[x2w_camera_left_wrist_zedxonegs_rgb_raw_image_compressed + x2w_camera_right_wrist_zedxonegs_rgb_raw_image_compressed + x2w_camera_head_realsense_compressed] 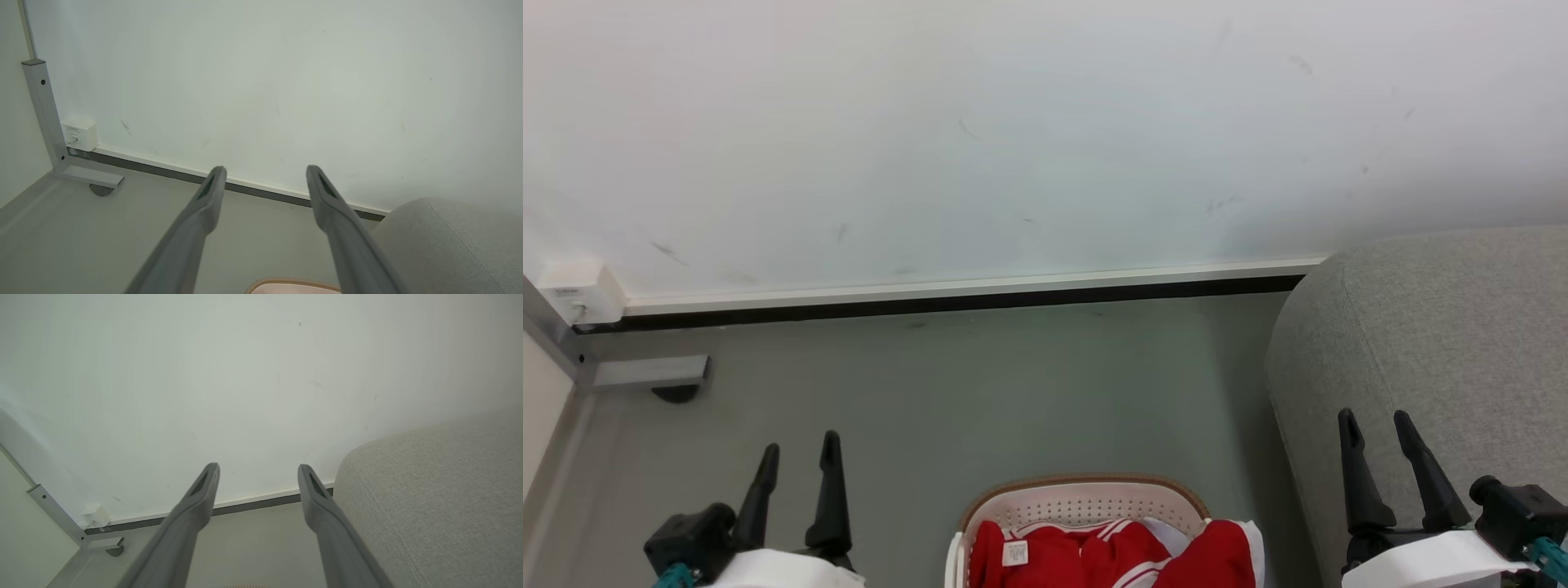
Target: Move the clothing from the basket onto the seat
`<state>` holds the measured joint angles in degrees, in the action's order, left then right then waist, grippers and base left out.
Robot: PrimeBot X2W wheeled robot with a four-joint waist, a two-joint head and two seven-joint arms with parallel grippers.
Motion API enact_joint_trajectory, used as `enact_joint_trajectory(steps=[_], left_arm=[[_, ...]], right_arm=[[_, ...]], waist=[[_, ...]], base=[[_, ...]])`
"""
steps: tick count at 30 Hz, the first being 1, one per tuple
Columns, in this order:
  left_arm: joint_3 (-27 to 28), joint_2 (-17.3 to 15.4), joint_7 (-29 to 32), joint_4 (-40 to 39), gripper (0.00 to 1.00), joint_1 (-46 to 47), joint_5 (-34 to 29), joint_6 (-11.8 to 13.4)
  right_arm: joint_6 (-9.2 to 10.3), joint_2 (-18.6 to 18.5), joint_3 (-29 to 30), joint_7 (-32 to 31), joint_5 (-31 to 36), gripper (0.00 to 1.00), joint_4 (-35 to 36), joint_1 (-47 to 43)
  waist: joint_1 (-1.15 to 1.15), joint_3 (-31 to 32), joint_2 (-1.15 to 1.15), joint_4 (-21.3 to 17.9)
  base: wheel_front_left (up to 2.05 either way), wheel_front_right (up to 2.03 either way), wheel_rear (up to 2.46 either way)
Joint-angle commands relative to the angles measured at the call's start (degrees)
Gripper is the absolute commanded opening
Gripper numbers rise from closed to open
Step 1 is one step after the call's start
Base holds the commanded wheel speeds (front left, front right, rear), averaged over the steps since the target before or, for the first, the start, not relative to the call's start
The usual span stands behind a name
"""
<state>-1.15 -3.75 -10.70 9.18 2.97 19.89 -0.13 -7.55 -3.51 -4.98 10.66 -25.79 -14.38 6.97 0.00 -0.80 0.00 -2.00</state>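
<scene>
Red clothing with white striped trim and a small white label lies piled in the white perforated basket, which sits on the floor at the bottom middle of the head view. Its brown rim peeks into the left wrist view. The grey seat rises at the right, also seen as the seat and the seat. My left gripper stands open left of the basket, holding nothing. My right gripper stands open in front of the seat, holding nothing.
A white wall with a dark baseboard runs across the back. A grey metal frame foot and a small white box sit in the far left corner. Grey floor lies between the basket and the wall.
</scene>
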Motion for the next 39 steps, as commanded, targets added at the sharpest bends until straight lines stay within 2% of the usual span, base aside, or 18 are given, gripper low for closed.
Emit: enact_joint_trajectory(steps=[1, 27, 39], left_arm=[[-0.04, -0.48, -0.44, -0.43, 1.0, -0.11, -1.51, 0.07], [-0.47, -0.06, -3.5, -0.83, 1.0, -0.09, -14.32, 0.97], [-0.12, 0.32, -4.55, -0.84, 1.0, -0.47, -17.58, 0.33]], right_arm=[[0.08, -0.03, -0.17, 0.48, 1.27, 1.0, 0.16, 1.17], [0.11, -0.39, -2.67, 3.54, 10.6, 1.0, 0.29, 1.7], [0.12, -0.55, -3.11, 4.58, 13.88, 1.0, 0.2, 1.75]], waist=[[0.0, -0.03, 0.0, -0.03], [0.0, -0.58, 0.0, -0.72], [0.0, -0.52, 0.0, -0.99]], base=[[0.0, 0.0, 0.0], [0.0, 0.0, 0.0], [0.0, 0.0, 0.0]])
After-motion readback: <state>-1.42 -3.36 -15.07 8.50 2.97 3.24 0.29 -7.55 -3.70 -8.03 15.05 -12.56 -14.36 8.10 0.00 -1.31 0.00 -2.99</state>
